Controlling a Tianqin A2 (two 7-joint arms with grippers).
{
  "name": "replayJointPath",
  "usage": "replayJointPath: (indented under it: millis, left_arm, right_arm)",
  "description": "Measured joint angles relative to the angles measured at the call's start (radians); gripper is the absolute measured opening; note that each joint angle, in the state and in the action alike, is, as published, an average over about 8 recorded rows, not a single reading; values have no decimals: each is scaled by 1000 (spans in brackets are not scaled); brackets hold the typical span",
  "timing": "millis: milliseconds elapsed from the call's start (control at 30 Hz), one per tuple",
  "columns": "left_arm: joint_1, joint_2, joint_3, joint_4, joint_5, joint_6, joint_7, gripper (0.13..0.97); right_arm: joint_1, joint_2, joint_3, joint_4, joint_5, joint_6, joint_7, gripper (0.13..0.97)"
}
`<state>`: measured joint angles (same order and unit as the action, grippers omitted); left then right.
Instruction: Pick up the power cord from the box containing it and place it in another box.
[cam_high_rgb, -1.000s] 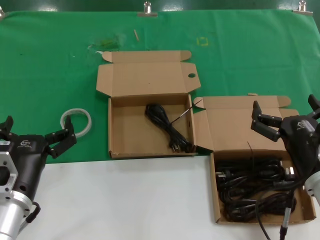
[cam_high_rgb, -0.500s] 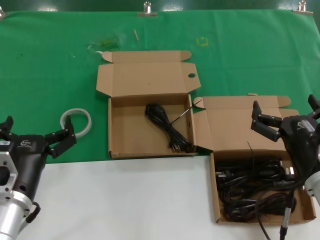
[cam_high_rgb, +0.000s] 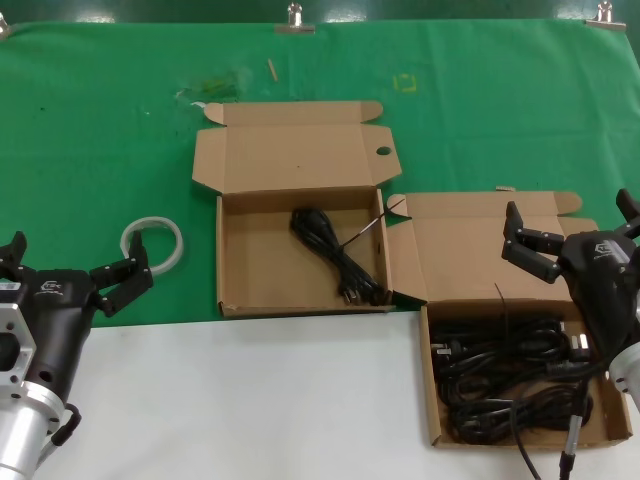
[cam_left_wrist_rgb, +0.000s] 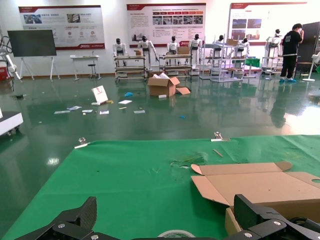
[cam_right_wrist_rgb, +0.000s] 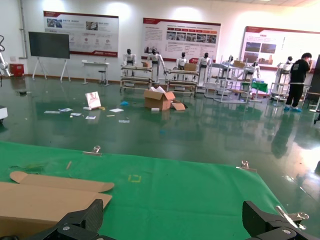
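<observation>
I am looking down from the head camera and seeing the left gripper (cam_high_rgb: 70, 268) hanging low at the near left edge, fingers spread wide with nothing between them, pointing out over the green cloth (cam_high_rgb: 100, 130) toward a pale plastic ring (cam_high_rgb: 154, 244) lying just beyond its fingertips. The right gripper (cam_high_rgb: 573, 230) is hovering at the far right with its fingers splayed apart and empty too, sitting above the raised lid of the right-hand box (cam_high_rgb: 480, 245) (a thin dark wire end is sticking up in front of that lid near the fold). That box is packed with a heap of black cables (cam_high_rgb: 510, 375), and part of the arm is covering its right side. The power cord (cam_high_rgb: 338, 257) is lying as a long narrow bundle inside the left-hand box (cam_high_rgb: 260, 260), slanting from mid-box toward the near right corner, its plug end close to the front wall. This box's lid is folded back flat on the cloth, showing a small dot mid-lid and a round hole near one flap. The two boxes are touching at a corner, and the right-hand one is straddling the line where the green cloth is meeting the white table (cam_high_rgb: 250, 400).
</observation>
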<state>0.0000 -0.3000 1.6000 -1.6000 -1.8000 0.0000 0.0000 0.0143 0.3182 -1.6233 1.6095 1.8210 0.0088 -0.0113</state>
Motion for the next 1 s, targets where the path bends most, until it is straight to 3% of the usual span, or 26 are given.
replayJointPath:
  millis: [1000]
  left_arm:
    - [0,0,0,0,0,0,0,966]
  right_arm:
    - [0,0,0,0,0,0,0,966]
